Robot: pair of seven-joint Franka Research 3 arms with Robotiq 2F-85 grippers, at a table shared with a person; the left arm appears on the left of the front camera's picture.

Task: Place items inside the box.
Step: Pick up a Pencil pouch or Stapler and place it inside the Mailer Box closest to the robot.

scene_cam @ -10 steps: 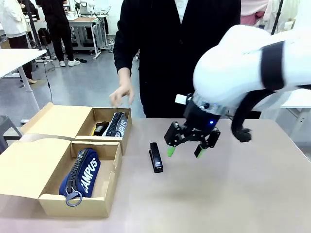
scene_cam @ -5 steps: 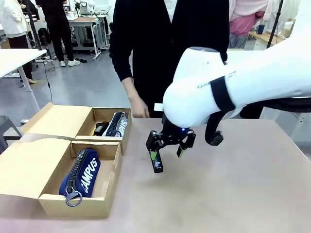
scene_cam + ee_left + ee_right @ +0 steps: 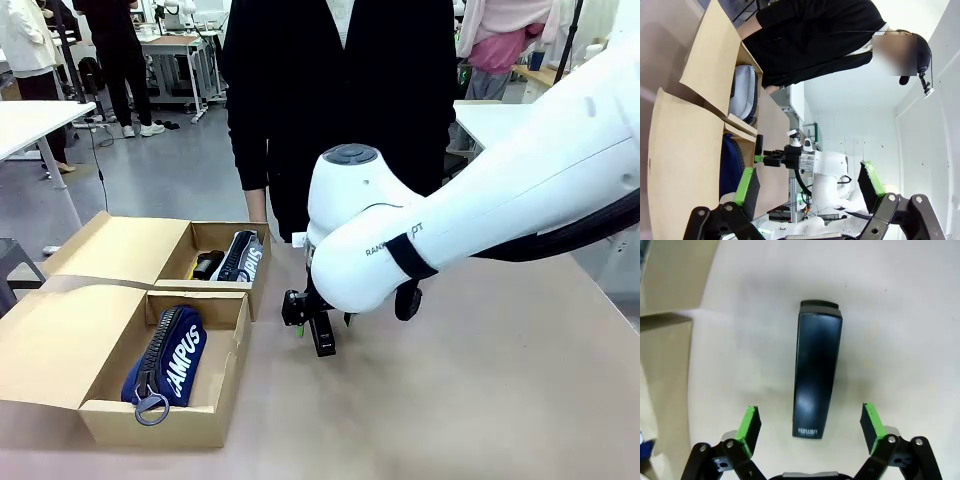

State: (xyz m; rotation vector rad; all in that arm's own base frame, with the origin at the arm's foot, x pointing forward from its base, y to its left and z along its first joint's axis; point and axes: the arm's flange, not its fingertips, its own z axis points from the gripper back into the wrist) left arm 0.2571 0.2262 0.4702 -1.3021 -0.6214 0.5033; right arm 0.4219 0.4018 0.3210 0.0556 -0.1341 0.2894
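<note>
Black stapler (image 3: 323, 340) is seen flat on table (image 3: 480, 380), just right of near cardboard box (image 3: 150, 428) & apart from it. R gripper (image 3: 810, 422) is held low over the stapler w/ jaws spread wide, one green pad to each side, neither touching. Navy CAMPUS pouch (image 3: 168, 362) is laid inside that box. Just behind the box, a 2nd box (image 3: 225, 232) holds grey-blue pouch (image 3: 243, 257) & yellow-black knife (image 3: 207, 264). L gripper (image 3: 809, 175) is spread too, nothing btwn its pads.
</note>
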